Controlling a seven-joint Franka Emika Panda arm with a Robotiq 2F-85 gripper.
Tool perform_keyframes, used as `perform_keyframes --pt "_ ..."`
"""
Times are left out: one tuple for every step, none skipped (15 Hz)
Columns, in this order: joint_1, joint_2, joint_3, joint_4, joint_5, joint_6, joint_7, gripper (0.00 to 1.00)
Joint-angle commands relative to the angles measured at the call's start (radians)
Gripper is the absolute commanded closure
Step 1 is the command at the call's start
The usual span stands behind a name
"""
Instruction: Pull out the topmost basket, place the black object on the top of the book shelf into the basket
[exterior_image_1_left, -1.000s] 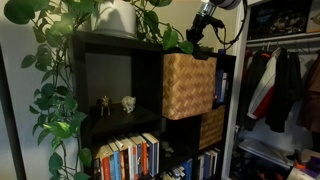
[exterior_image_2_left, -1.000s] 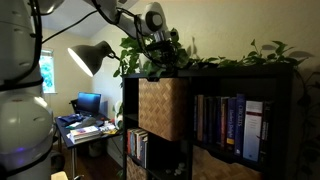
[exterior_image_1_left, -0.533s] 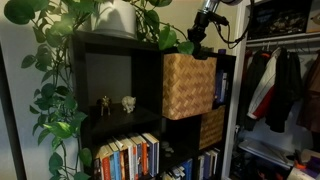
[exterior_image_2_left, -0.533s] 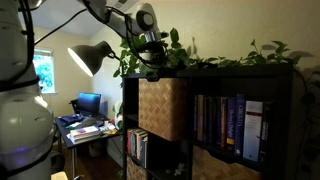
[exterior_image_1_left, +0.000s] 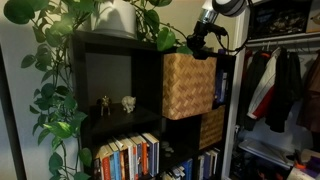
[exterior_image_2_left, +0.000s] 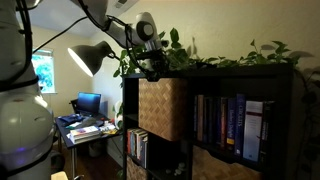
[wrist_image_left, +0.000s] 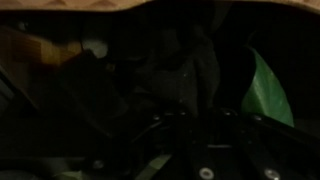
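In an exterior view, trailing plant leaves (exterior_image_1_left: 52, 100) hang down the left edge, at nine o'clock from the book shelf (exterior_image_1_left: 78, 90), and a white pot (exterior_image_1_left: 117, 18) stands on the shelf top. In the open upper-left compartment two small figurines (exterior_image_1_left: 117, 103) stand side by side, with a row of books (exterior_image_1_left: 128, 157) in the compartment at their six o'clock. To the right, the topmost basket (exterior_image_1_left: 188, 85) fills the upper compartment, and its woven face seems to stand a little forward of the shelf's front. A darker basket (exterior_image_1_left: 211, 127) sits at its five o'clock. The gripper (exterior_image_1_left: 199, 45) hangs at the topmost basket's twelve o'clock, just above the shelf top among the leaves; clothes (exterior_image_1_left: 280, 85) hang at far right. In an exterior view from the opposite side, a lamp (exterior_image_2_left: 92, 57) is at nine o'clock from the gripper (exterior_image_2_left: 153, 66), which is low over the shelf's top left corner, directly above the topmost basket (exterior_image_2_left: 163, 108). The wrist view is almost black, with a green leaf (wrist_image_left: 268, 90) at three o'clock. The black object cannot be picked out in the shadow. The jaws are slightly apart; whether they have hold of anything cannot be told.
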Motion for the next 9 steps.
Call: perform_keyframes --pt "-0.012 -0.048 0.006 -0.031 -0.046 -0.003 0.092 0.49" --pt "-0.016 -0.050 0.008 -0.025 -0.056 -0.010 0.114 0.42" --pt "-0.020 -0.057 0.007 -0.010 -0.062 -0.027 0.134 0.36" --pt "-0.024 -0.063 0.007 -0.002 -0.069 -0.040 0.149 0.29" --pt "-0.029 -0.069 0.009 0.012 -0.075 -0.066 0.167 0.23" --pt "-0.031 -0.074 0.008 0.022 -0.071 -0.087 0.181 0.16" --pt "-0.033 -0.077 0.007 0.036 -0.060 -0.117 0.193 0.10" --pt "-0.033 -0.079 0.006 0.046 -0.051 -0.145 0.198 0.03" --pt "-0.032 -0.072 0.006 0.057 -0.051 -0.188 0.189 0.01"
